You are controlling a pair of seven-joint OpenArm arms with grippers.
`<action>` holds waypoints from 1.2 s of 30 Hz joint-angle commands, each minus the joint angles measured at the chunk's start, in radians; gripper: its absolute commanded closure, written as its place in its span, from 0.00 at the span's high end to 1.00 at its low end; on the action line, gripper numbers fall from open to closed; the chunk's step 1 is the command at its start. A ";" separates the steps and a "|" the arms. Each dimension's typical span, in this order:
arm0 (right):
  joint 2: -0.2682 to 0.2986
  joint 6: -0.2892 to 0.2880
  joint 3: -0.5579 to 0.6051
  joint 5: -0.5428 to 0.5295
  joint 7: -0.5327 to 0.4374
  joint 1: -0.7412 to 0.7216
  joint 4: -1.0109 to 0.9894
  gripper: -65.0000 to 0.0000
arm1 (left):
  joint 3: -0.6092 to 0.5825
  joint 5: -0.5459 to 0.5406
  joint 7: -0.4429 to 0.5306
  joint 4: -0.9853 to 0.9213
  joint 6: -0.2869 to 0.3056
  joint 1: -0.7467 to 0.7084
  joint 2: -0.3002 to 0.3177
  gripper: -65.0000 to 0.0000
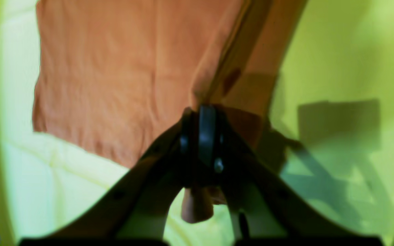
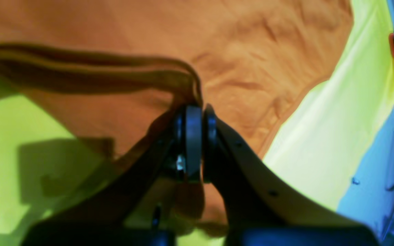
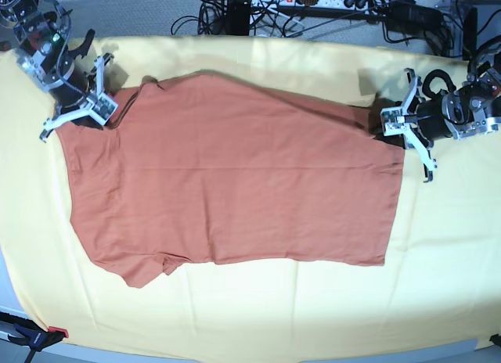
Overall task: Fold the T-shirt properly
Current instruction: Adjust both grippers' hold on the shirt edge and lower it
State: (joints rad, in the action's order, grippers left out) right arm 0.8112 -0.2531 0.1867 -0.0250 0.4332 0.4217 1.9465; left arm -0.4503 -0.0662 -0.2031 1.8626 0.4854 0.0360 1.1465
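The rust-orange T-shirt (image 3: 235, 191) lies spread out on the pale yellow cloth (image 3: 274, 308), with its far edge lifted at both ends. My left gripper (image 3: 385, 127) is at the shirt's far right corner. In the left wrist view the left gripper (image 1: 202, 112) is shut on a raised edge of the shirt (image 1: 115, 85). My right gripper (image 3: 109, 113) is at the shirt's far left corner. In the right wrist view the right gripper (image 2: 197, 111) is shut on a doubled fold of the shirt (image 2: 251, 51). The white tag is hidden.
Cables and a power strip (image 3: 313, 3) lie behind the table's back edge. A clamp (image 3: 31, 336) holds the cloth at the front left corner. The yellow cloth also shows in the left wrist view (image 1: 337, 51) and the right wrist view (image 2: 19, 119).
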 commanded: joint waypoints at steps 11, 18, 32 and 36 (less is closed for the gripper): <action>0.015 -0.016 -0.012 -0.131 -0.042 -0.166 -0.095 0.00 | 0.013 0.069 -0.015 0.000 -0.110 0.014 -0.043 0.00; 0.014 -0.038 -0.012 -0.136 -0.050 -0.192 -0.139 0.00 | 0.013 0.101 -0.068 0.000 -0.288 0.014 -0.055 0.00; -0.067 0.030 -0.012 -0.123 -0.056 -0.192 -0.142 0.00 | 0.013 0.077 -0.068 0.000 -0.209 0.011 -0.067 0.00; -0.069 0.111 -0.012 -0.105 -0.055 -0.192 -0.143 0.00 | 0.013 0.077 -0.068 0.000 -0.209 0.011 -0.067 0.00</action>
State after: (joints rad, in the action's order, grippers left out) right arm 0.7231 -0.1513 0.1864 -0.1345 0.3992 0.2432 1.7920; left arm -0.4503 0.0082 -0.2848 1.8515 0.2920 0.0334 1.0588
